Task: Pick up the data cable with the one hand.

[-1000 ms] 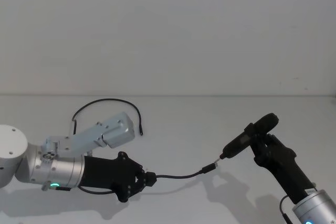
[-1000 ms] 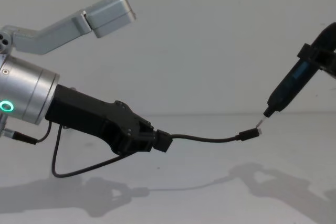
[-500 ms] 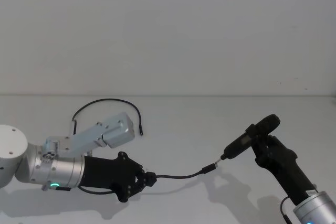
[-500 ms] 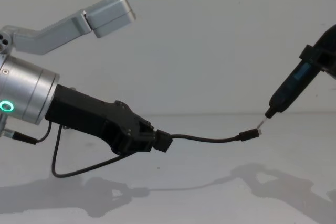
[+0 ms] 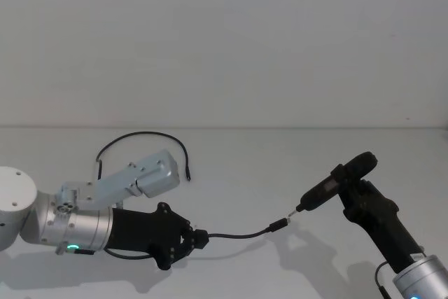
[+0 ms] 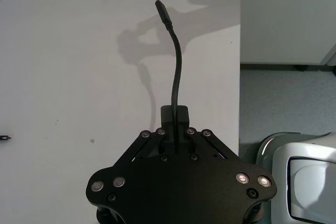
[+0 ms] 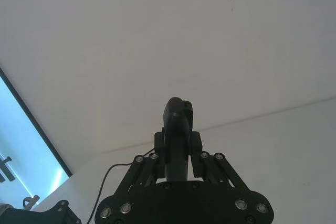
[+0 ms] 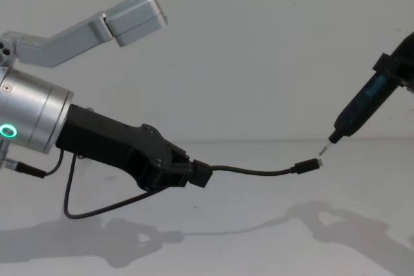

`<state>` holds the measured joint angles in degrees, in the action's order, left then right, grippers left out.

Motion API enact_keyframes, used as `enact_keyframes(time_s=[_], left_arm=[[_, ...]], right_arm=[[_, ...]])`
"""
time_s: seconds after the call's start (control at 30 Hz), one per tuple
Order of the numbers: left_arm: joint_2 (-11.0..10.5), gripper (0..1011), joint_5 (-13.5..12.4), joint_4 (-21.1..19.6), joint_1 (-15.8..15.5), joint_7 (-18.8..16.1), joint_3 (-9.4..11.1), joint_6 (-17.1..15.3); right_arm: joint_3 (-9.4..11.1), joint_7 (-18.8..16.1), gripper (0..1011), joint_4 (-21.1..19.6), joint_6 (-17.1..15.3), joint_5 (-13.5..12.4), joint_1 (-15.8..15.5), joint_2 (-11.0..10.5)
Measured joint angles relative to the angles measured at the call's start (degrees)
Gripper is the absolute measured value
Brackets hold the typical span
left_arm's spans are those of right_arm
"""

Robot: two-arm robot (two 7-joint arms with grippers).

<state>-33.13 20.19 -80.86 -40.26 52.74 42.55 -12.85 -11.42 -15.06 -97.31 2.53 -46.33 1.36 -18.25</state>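
Since a second ago only the pen-like probe (image 8: 362, 111) has drawn slightly back from the plug. Nearest, the left tool (image 8: 194, 174) is clamped on the data cable (image 8: 252, 170), held level above the surface (image 5: 245, 166); the pickup looks done. Beyond, the right tool (image 5: 352, 185) grips the probe, which next needs fine alignment.

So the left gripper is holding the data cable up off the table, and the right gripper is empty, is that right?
Not quite. The left gripper does hold the data cable above the table, but the right gripper is not empty: the right wrist view shows it shut on a slim black pen-like tool.
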Motion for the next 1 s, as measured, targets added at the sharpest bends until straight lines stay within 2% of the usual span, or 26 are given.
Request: enact_keyframes(time_s=[1.0], left_arm=[[0.0,41,0.0,0.0,0.0,0.0,0.0,0.0]], right_arm=[[-0.4,0.5,263,0.1,0.3,-1.0,-0.4,-0.6]])
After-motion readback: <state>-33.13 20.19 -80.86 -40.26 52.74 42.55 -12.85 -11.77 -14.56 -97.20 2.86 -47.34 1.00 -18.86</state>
